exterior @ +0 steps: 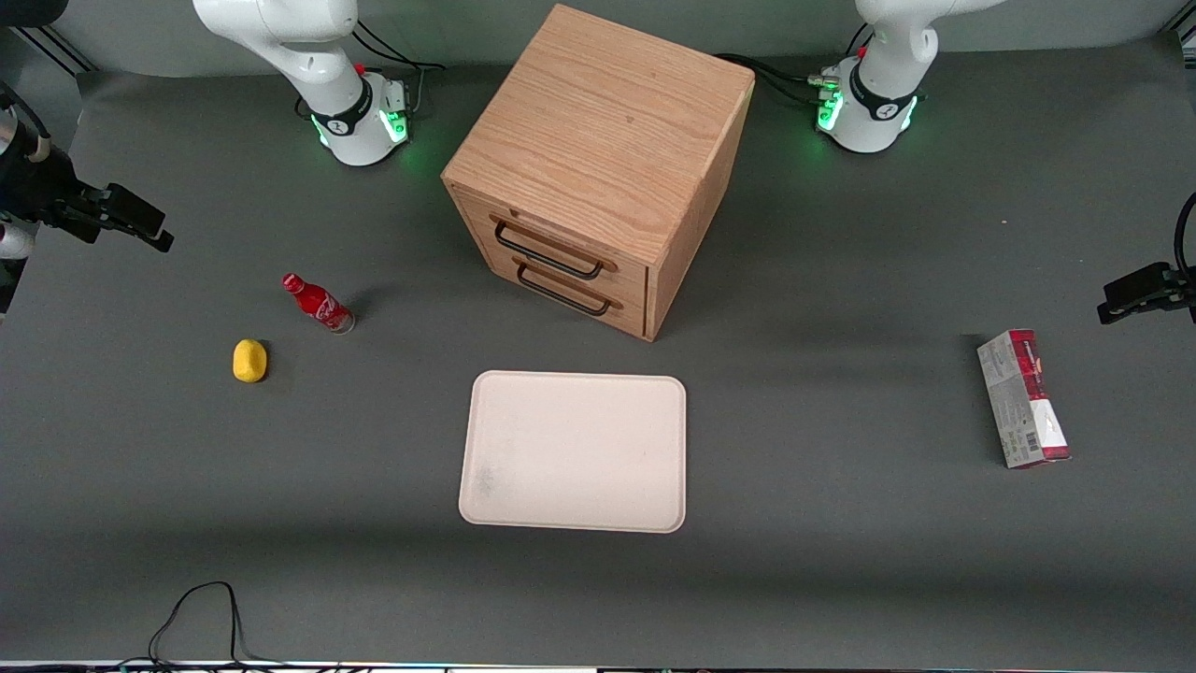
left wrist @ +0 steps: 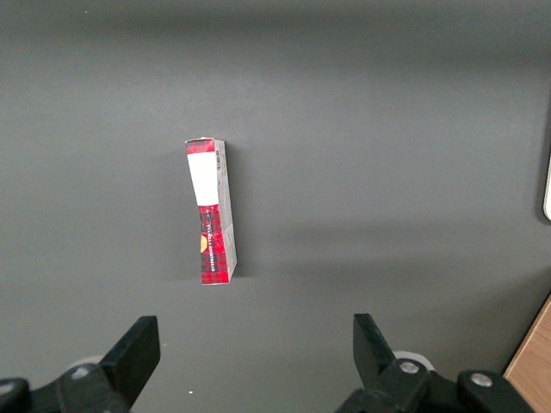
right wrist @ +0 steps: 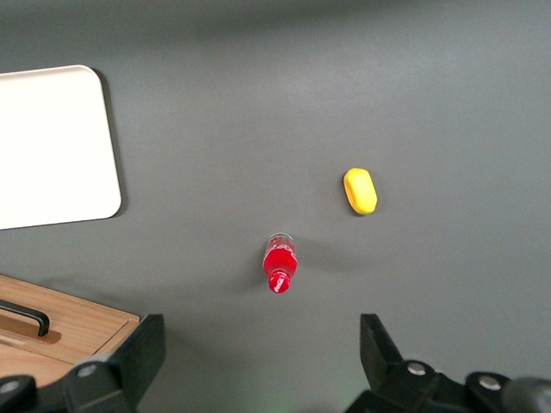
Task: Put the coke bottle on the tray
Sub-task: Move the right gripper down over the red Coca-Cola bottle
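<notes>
The table [exterior: 841, 561] wears a matt dark grey covering. The cabinet [exterior: 607, 121] is pale oak-like wood with clear grain; its handles [exterior: 551, 257] look like thin black metal. The tray [exterior: 575, 453] is matt cream with a faint grey smudge. The bottle [exterior: 320, 304] is glossy red with a clear base. The lemon [exterior: 249, 361] has a dull yellow skin. The carton [exterior: 1023, 397], near the parked arm's end, looks like printed card. The gripper [right wrist: 263, 361], high above the bottle, is matt black plastic, fingers spread.

Working arm [exterior: 308, 56]: glossy white rounded casing, black joint ring, green-lit base [exterior: 360, 126] with a red button and black cables; pincer [right wrist: 258, 366]: matte black, two wedge-shaped fingers [right wrist: 142, 348] set wide apart, silver screws on its body.
</notes>
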